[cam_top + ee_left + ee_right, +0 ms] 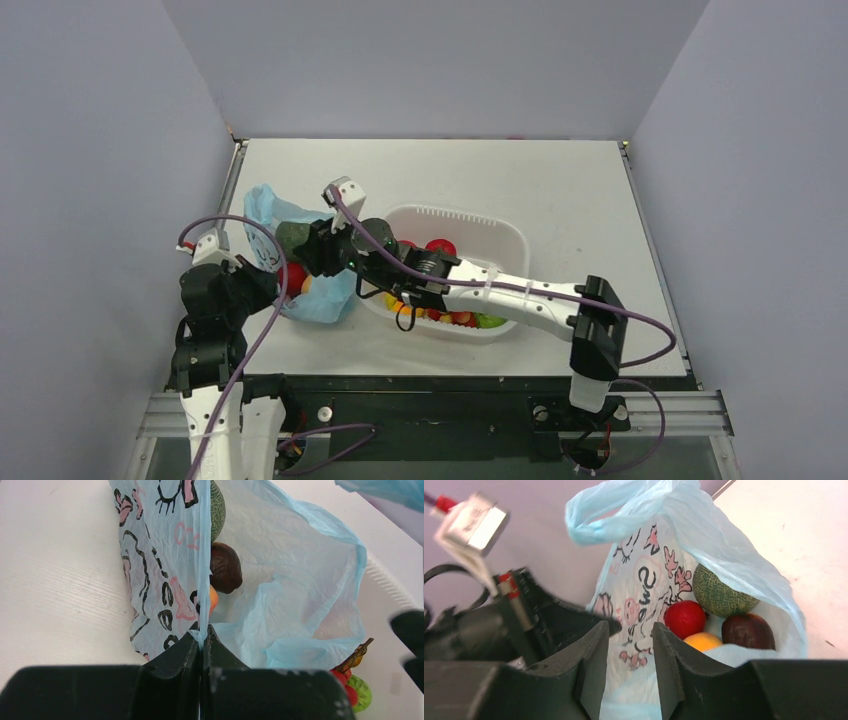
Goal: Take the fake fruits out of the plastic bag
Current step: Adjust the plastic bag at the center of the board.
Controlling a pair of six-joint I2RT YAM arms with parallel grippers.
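since your left hand (202, 640) is clenched on the rim of the bag (290, 570), its mouth gapes. your right hand (630, 630), released, faces the melon (721, 597) inside.

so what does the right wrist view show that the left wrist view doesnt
Only the right wrist view: the glossy red round fruit inside the thin light-blue printed plastic bag, and the right hand, open in front of the bag. Only the left wrist view: red and green toy pieces at lower right. Both: the left hand shut on the bag's edge, the bag, the grey-green netted melon, the dark brown oval fruit and an orange fruit.
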